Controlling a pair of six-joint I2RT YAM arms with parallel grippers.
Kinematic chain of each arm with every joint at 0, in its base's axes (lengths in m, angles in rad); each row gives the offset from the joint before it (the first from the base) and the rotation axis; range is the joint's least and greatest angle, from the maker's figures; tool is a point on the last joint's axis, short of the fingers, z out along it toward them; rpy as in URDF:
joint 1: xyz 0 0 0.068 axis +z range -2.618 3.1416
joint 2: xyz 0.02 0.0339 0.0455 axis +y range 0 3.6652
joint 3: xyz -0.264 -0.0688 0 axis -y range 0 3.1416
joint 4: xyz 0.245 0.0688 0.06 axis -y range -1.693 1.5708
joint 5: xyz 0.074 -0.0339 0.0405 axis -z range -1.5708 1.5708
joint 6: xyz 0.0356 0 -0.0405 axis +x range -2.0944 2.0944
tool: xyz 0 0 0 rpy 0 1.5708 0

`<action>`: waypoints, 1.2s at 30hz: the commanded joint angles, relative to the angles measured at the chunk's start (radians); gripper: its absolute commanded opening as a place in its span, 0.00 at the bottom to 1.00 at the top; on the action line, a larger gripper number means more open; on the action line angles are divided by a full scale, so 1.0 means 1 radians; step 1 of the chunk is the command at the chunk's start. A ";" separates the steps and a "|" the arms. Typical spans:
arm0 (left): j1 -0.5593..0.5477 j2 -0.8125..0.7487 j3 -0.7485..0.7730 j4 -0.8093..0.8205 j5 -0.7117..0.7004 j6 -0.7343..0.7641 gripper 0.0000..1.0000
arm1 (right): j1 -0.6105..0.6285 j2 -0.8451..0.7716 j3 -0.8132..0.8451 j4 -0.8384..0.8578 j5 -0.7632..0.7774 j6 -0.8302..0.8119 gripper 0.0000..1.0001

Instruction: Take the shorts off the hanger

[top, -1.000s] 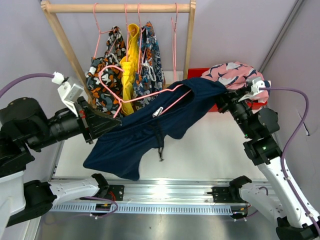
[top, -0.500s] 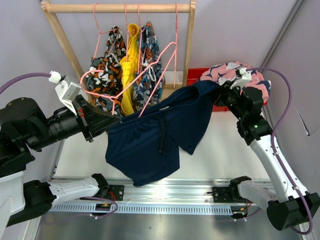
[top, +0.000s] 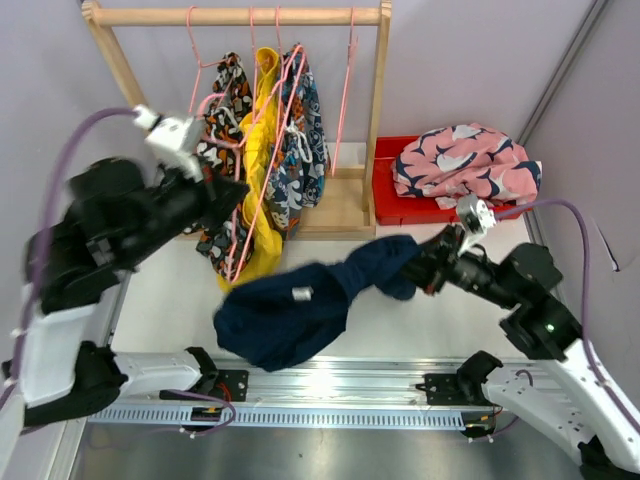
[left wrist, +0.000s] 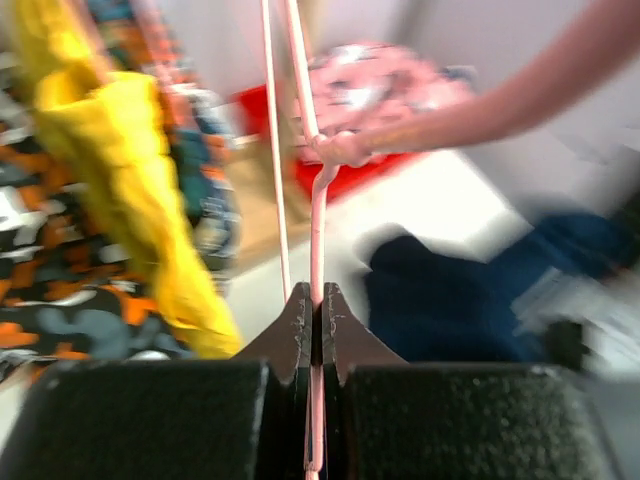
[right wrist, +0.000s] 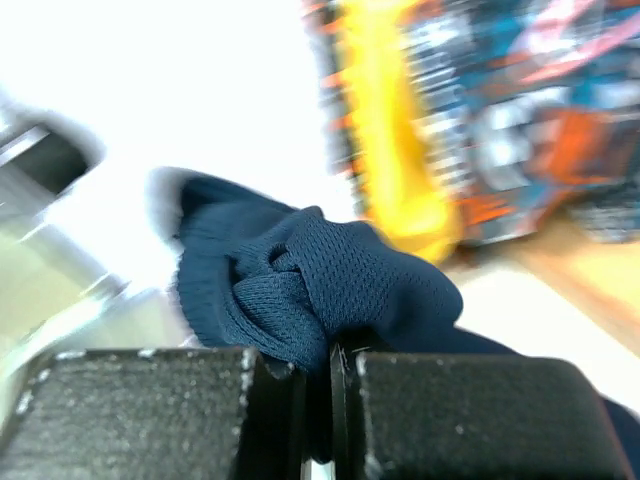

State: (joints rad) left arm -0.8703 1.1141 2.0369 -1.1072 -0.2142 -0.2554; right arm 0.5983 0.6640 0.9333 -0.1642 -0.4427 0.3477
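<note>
My left gripper (top: 230, 196) is raised beside the rack and shut on a bare pink wire hanger (top: 264, 176); the wire (left wrist: 318, 190) runs straight up from between the closed jaws (left wrist: 313, 302). My right gripper (top: 421, 269) is shut on the waistband of the navy shorts (top: 292, 317), which trail in the air above the table; the bunched band (right wrist: 330, 280) sits above the closed jaws (right wrist: 318, 352). Yellow shorts (top: 262, 140), camouflage shorts (top: 216, 150) and blue-orange print shorts (top: 306, 128) hang on the rack. Pink shorts (top: 466, 158) lie on the red bin.
The wooden rack (top: 240, 16) stands at the back centre with its base board (top: 335, 215) on the table. The red bin (top: 392, 195) sits right of it. A spare pink hanger (top: 346, 90) hangs on the rail. The metal rail (top: 330, 380) runs along the near edge.
The navy shorts have slid off the hanger. My left arm has swung the bare hanger up to the rack. My right gripper has pulled the shorts down and forward in the air above the table.
</note>
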 commanded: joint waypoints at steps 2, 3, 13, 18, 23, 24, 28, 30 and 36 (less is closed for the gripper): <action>-0.003 0.145 -0.016 0.058 -0.295 0.045 0.00 | 0.161 -0.063 0.152 -0.193 -0.140 -0.047 0.00; -0.001 0.150 -0.029 0.079 -0.283 0.057 0.00 | 0.179 -0.070 0.179 -0.214 -0.184 -0.036 0.00; 0.077 0.384 0.133 0.188 -0.188 0.068 0.00 | 0.187 -0.138 0.347 -0.311 0.118 -0.082 0.00; 0.128 0.533 0.336 0.150 -0.151 0.081 0.00 | 0.182 0.040 0.471 -0.319 0.663 -0.191 0.00; 0.160 0.535 0.312 0.179 -0.106 0.068 0.00 | 0.106 0.418 0.720 -0.120 0.967 -0.465 0.00; 0.171 0.535 0.309 0.178 -0.099 0.068 0.00 | 0.053 0.477 0.815 -0.051 0.969 -0.492 0.00; 0.203 0.526 0.287 0.182 -0.062 0.068 0.00 | -0.299 0.742 1.062 0.012 0.857 -0.353 0.00; 0.220 0.506 0.261 0.196 -0.045 0.070 0.00 | -0.399 0.862 1.114 0.079 0.858 -0.294 0.00; 0.255 0.475 0.183 0.228 0.009 0.070 0.00 | -0.427 1.043 1.116 0.274 0.984 -0.343 0.00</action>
State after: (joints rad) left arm -0.6327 1.6382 2.2292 -0.9436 -0.2527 -0.2001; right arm 0.1604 1.6985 1.9923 -0.1467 0.4324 0.0147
